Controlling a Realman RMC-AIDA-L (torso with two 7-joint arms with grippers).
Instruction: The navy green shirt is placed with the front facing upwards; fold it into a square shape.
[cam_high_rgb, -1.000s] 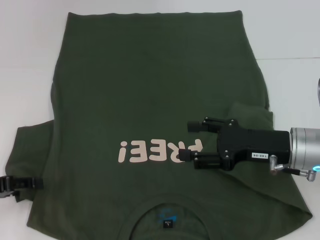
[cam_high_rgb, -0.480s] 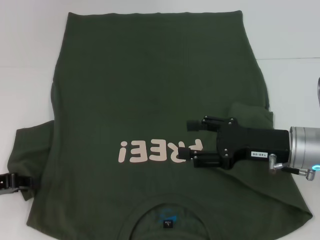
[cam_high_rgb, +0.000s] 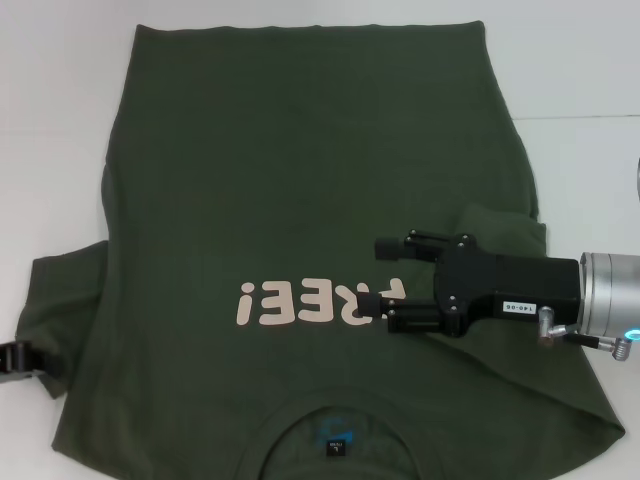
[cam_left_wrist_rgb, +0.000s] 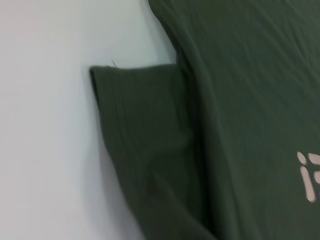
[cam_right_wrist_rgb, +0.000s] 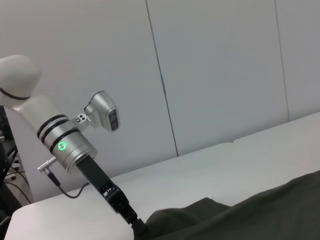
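The navy green shirt (cam_high_rgb: 300, 180) lies front up on the white table, its pale "FREE!" print (cam_high_rgb: 315, 300) reading upside down and the neck label (cam_high_rgb: 335, 447) near the front edge. My right gripper (cam_high_rgb: 386, 282) hovers open over the shirt's right chest, one finger across the print's first letter. Beside its black body, the right sleeve (cam_high_rgb: 500, 230) is folded inward. My left gripper (cam_high_rgb: 14, 358) sits at the outer edge of the left sleeve (cam_high_rgb: 60, 310), mostly cut off. The left wrist view shows that sleeve (cam_left_wrist_rgb: 145, 140) creased and raised toward the gripper. The right wrist view shows the left gripper (cam_right_wrist_rgb: 132, 220) at the cloth (cam_right_wrist_rgb: 250, 210).
White table (cam_high_rgb: 60, 120) surrounds the shirt on the left, right and far side. A grey panelled wall (cam_right_wrist_rgb: 215, 75) stands behind the left arm (cam_right_wrist_rgb: 70, 147) in the right wrist view.
My left gripper has slid leftward along the sleeve's edge, now almost out of the head view. The right gripper has barely shifted. The shirt lies as before.
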